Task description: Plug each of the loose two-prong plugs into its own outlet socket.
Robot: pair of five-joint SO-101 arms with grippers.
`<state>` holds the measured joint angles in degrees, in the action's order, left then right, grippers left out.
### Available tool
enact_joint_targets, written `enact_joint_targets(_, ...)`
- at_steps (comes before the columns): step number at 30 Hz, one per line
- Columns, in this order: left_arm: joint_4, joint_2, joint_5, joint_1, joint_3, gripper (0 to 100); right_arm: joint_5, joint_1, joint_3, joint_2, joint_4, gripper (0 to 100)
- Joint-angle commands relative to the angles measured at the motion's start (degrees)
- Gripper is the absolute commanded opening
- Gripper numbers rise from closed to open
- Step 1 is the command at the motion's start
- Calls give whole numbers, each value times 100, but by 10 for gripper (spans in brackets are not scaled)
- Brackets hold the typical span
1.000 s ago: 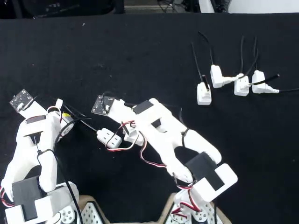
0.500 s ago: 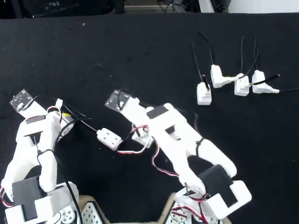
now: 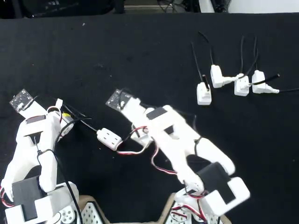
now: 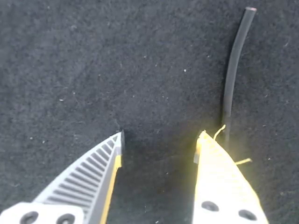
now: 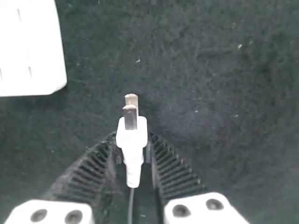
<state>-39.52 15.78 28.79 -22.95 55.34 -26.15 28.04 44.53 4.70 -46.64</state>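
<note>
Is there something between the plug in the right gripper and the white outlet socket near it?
Nothing visible. The plug, shut in the right gripper, has its prongs free, and the outlet socket lies apart, off their line.

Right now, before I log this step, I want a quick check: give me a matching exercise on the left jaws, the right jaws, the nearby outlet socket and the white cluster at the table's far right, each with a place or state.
Things:
1. left jaws
2. right jaws
3. outlet socket
4. white cluster

Places or states:
A. shut on a two-prong plug, prongs pointing out
B. far right of the black cloth, away from both arms
C. open over bare cloth
D. lying on the cloth between the two arms

Pairs: 1-C; 2-A; 3-D; 4-B
</note>
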Motion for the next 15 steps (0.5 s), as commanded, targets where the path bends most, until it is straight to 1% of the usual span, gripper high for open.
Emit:
enact_joint_targets(1, -26, 193, 18, 92, -189, 252, 18, -246, 48, 497, -158, 19)
enact_joint_targets(3, -26, 193, 18, 101, -189, 252, 18, -229, 198, 558, -176, 48)
enact_joint_targets(7, -26, 193, 18, 127, -189, 252, 9, -220, 409, 558, -167, 166)
enact_joint_targets(8, -26, 193, 18, 127, -189, 252, 9, -220, 435, 558, -176, 179)
enact_joint_targets(11, -26, 193, 18, 110, -189, 252, 9, -255, 462, 558, -211, 168)
enact_joint_targets(15, -26, 193, 18, 110, -189, 252, 0, -220, 541, 558, -123, 117)
